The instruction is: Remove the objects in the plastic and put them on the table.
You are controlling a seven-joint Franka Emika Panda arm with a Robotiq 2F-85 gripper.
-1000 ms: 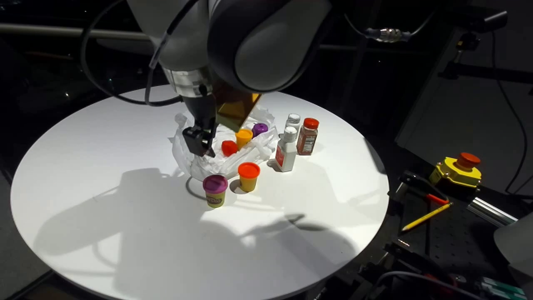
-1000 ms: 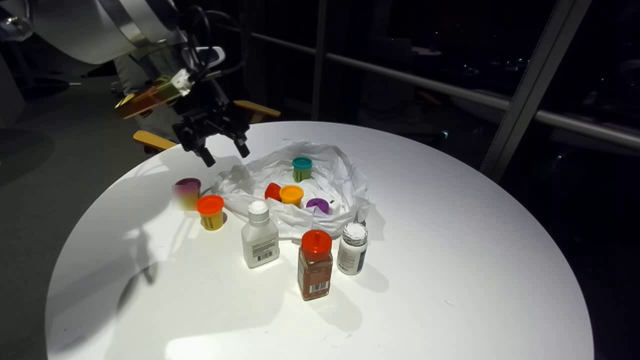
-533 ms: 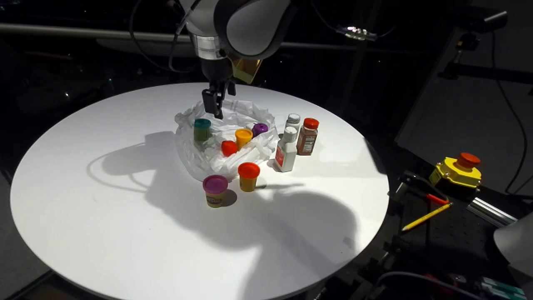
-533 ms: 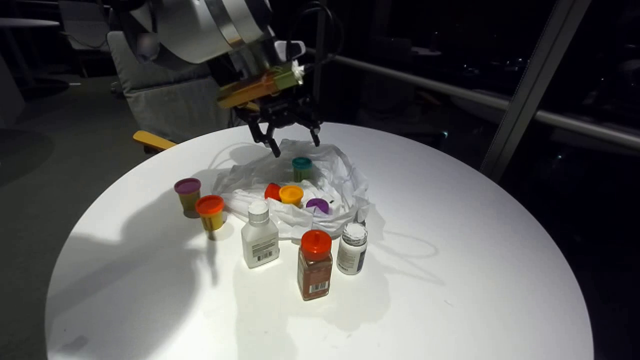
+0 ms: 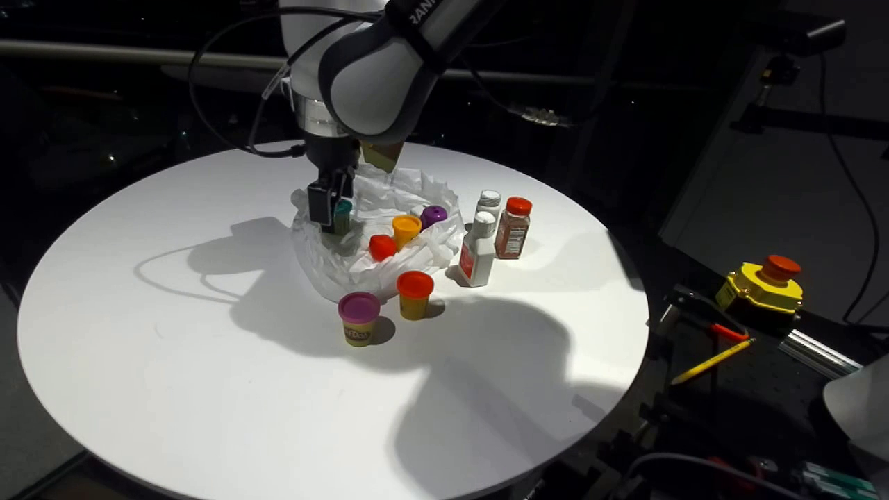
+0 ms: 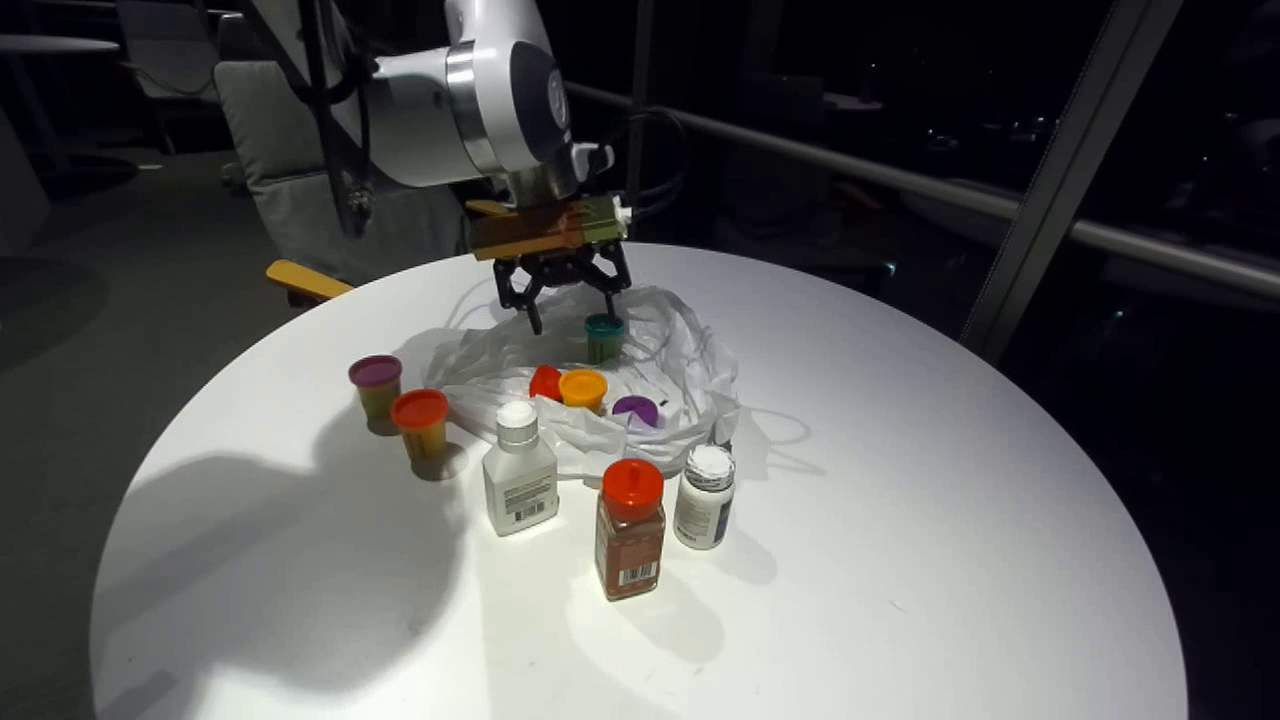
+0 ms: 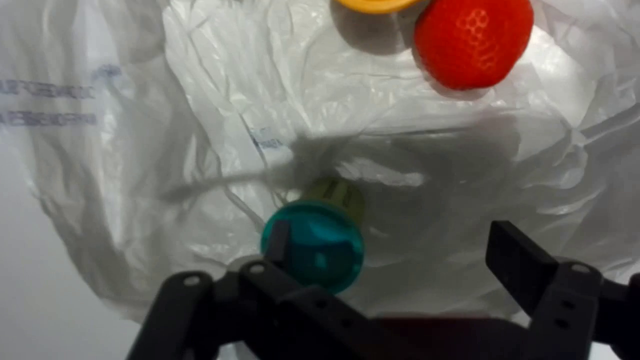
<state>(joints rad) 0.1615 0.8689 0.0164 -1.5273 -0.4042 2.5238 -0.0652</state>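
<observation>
A crumpled white plastic bag (image 5: pixel 378 278) lies spread on the round white table. In it stand a teal-lidded cup (image 6: pixel 605 346) and a yellow-orange-lidded cup (image 6: pixel 583 390). A red strawberry-like object (image 7: pixel 475 42) and a purple object (image 5: pixel 434 214) also lie in it. My gripper (image 6: pixel 575 323) is open with nothing between its fingers, low over the bag. In the wrist view one finger overlaps the lid of the teal-lidded cup (image 7: pixel 320 250); the other is well to the right of the cup. I cannot tell whether the finger touches the lid.
On the table stand a purple-lidded cup (image 5: pixel 359 321), an orange-red-lidded cup (image 5: pixel 414 297), a white square bottle (image 6: pixel 521 480), a red-lidded jar (image 6: pixel 630 540) and a white round bottle (image 6: pixel 705 500). These stand close around the bag's edge. A chair (image 6: pixel 240 150) is behind the table.
The open gripper has moved from beside the bag to above it, then down near the teal-lidded cup. The cups, bottles and bag have not visibly moved.
</observation>
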